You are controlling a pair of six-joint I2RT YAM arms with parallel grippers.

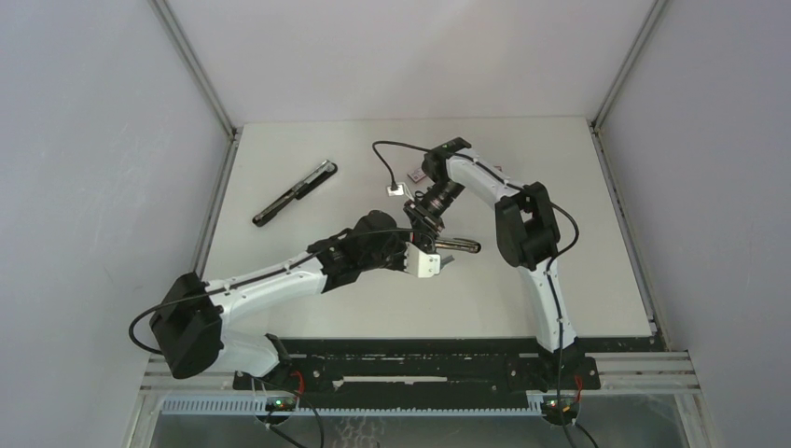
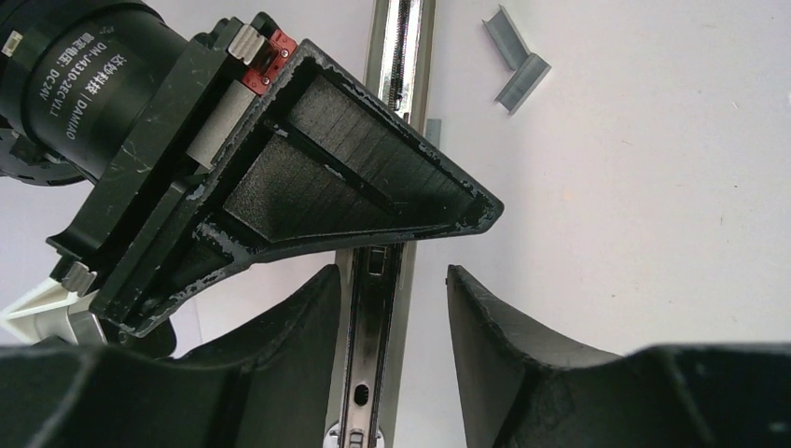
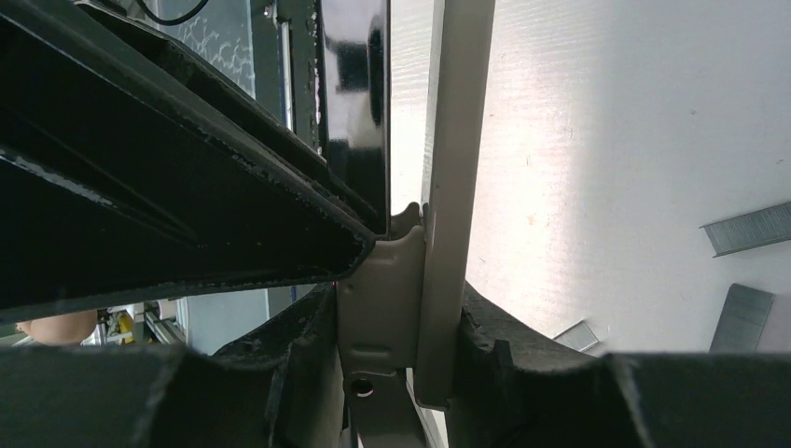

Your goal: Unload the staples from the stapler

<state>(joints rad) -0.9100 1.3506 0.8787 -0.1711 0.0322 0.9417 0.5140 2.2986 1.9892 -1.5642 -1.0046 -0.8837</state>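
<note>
Lying loose on the desk [image 2: 653, 233] beside the opened stapler [image 2: 368, 355], a few staples [image 2: 516, 65] seem already out, with jaws of the right gripper [image 3: 396, 313] clamped on its grey bar, jaws of the left gripper [image 2: 392, 278] apart astride its rail, any leftovers unseen.

Bright diffuse light, perhaps mild glare.

Stapler [image 2: 396, 56]: slim, black-and-silver. It has an open silver rail with a coil spring in its channel and a glossy black arm alongside (best seen from the right wrist). Both meet at a pale metal joint clamped between the fingers of the right gripper [image 3: 401, 317].
Staples [image 2: 516, 61]: several short silver-grey strips, out of the stapler, lying loose on the white table [image 2: 653, 233] near the rail.
</note>
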